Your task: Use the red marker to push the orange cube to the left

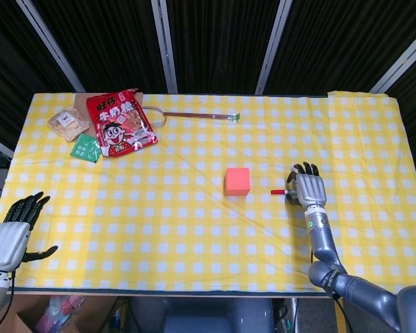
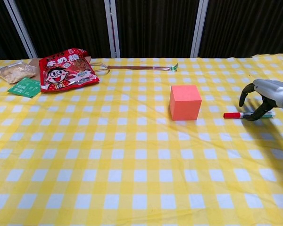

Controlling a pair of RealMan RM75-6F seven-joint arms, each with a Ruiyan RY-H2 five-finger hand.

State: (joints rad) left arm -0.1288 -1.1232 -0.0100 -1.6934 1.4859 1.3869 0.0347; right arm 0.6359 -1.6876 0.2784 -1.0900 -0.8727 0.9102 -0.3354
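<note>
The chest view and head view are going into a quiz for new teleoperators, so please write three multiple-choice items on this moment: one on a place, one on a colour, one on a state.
1. Where does the marker lie relative to the orange cube in the chest view?
A. right of it, apart
B. on top of it
C. left of it, touching

2. What colour is the marker's cap end, which points at the cube?
A. blue
B. red
C. black

3. What is the right hand doing?
A. holding the cube
B. resting flat, far from the marker
C. arched over the marker, fingers curled down around it

Answers:
1 A, bare tablecloth shows between cube and marker.
2 B, the tip nearest the cube is red.
3 C, its fingers come down on both sides of the marker, which lies on the cloth; a firm grip cannot be confirmed.

The left hand holds nothing.
</note>
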